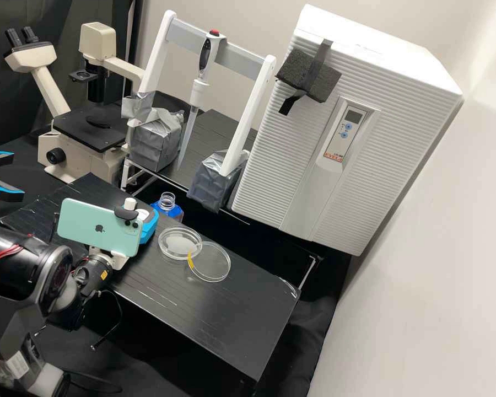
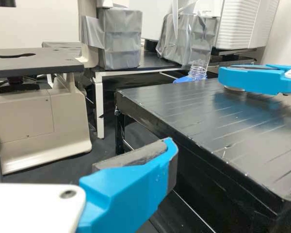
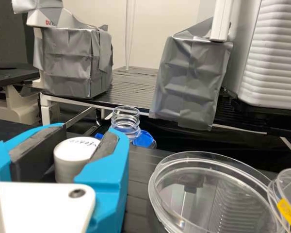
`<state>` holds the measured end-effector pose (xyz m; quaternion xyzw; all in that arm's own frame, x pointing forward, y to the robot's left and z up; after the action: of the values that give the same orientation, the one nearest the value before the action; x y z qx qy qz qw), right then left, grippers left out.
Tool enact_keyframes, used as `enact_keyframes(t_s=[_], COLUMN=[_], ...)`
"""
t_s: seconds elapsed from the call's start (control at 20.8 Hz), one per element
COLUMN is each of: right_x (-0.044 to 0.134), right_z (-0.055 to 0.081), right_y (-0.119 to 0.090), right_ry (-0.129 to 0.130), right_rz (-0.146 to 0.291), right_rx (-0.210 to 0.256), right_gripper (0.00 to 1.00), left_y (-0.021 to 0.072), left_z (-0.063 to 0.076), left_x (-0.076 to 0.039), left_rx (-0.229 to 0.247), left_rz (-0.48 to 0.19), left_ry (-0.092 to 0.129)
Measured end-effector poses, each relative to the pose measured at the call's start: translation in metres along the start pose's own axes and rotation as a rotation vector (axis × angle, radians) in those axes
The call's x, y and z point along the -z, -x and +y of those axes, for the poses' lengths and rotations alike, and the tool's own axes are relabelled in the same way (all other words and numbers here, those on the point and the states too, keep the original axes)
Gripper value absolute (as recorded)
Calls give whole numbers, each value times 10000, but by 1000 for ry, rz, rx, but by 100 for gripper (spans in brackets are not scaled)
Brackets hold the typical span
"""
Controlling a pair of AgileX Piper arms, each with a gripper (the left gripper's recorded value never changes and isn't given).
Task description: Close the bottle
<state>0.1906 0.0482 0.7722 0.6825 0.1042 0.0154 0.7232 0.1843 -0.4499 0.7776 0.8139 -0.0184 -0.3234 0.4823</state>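
Observation:
A clear bottle (image 1: pixel 170 205) with blue liquid stands open-necked at the far edge of the raised black platform (image 1: pixel 215 309); it also shows as the bottle (image 3: pixel 126 122) and, farther off, the bottle (image 2: pixel 198 72). My right gripper (image 1: pixel 147 219) sits just left of it on the platform, behind a mint-green phone. In the right wrist view this gripper (image 3: pixel 75 155) is shut on a white cap (image 3: pixel 76 151), short of the bottle's neck. My left gripper (image 1: pixel 0 175) hangs open at the far left, off the platform, its fingers (image 2: pixel 136 179) wide apart with nothing between them.
Two clear petri dishes (image 1: pixel 179 241) (image 1: pixel 210 262) lie on the platform right of the gripper. A pipette stand (image 1: pixel 204 66) with taped grey feet rises behind the bottle. A microscope (image 1: pixel 77 127) stands back left, a large white ribbed unit (image 1: pixel 336 132) at right.

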Motion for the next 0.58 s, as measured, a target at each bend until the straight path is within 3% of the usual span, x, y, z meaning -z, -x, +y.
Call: enact_keyframes(t_s=[0.29, 0.58], right_x=[8, 115], right_z=[12, 167], right_y=[-16, -171], right_ry=[1, 2], right_rz=[5, 56], right_rx=[-5, -77], right_gripper=[0, 0], left_y=[0, 0], left_z=[0, 0], left_x=[0, 0], left_rx=[0, 0], left_rz=[0, 0], left_ry=[0, 0])
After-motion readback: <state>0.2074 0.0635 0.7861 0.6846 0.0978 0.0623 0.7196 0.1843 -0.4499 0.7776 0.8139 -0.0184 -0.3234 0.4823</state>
